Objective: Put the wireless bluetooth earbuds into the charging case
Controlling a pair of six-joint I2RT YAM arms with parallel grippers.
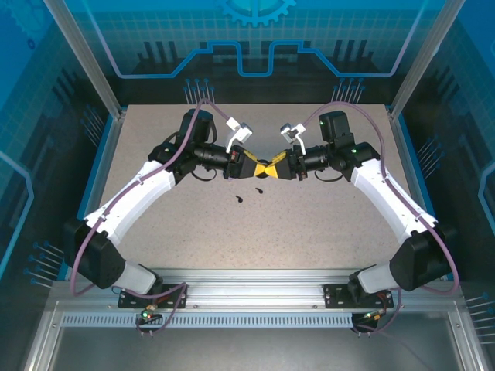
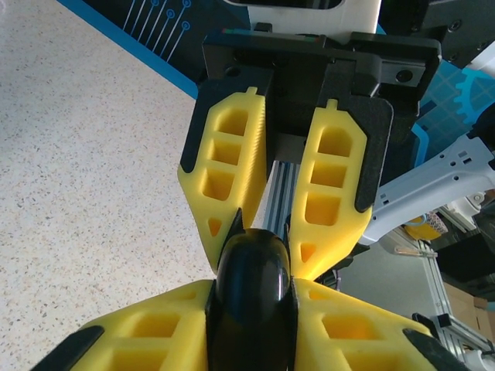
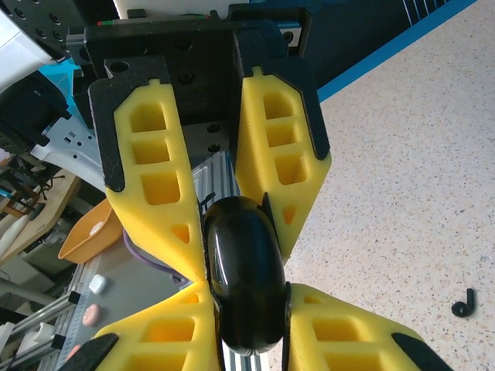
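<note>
- Across the middle of the pale speckled table (image 1: 309, 232), the two white arms reach in from left and right and meet tip to tip, well above the surface.
- Left gripper (image 1: 261, 166) is pinched narrow on one end of a glossy black rounded charging case (image 2: 251, 301), its yellow foam fingers (image 2: 147, 332) pressed to both flanks.
- Right gripper (image 1: 276, 167) nips the opposite end just as narrowly, so the case hangs between them with its long axis running left to right.
- Whether its lid is up I cannot tell.
- One tiny black stemmed earbud (image 1: 259, 190) lies on the table just on the near side of the joined fingertips.
- A second black earbud (image 1: 240, 200) lies nearer and further left.
- Both buds sit down and towards the near edge from the case, on the left arm's side of the join. By my reading, the left hand has the shorter reach once it lets go.
</note>
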